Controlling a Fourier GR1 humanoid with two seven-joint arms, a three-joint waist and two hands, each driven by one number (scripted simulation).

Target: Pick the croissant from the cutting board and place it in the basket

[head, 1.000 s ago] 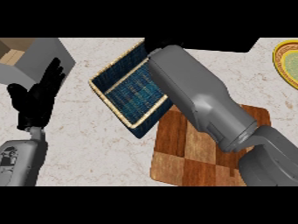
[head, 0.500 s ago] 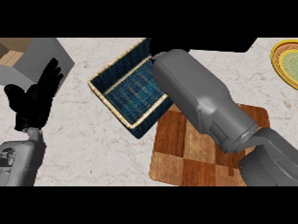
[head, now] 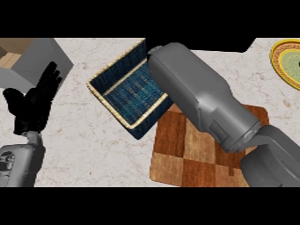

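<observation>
The right forearm stretches from the lower right across the checkered cutting board and over the blue-lined basket, and its hand lies beyond the upper edge of the view, so whether its fingers are wide, narrow or holding anything cannot be told. The croissant shows nowhere: not on the bare part of the board, nor in the visible part of the basket; it may be hidden under the arm or in the unseen hand. The left hand rests open at the left, fingers straight, above the marbled desk. The likely risk: a release too far past the basket, landing the pastry on the desk, or the forearm nudging the basket's rim
</observation>
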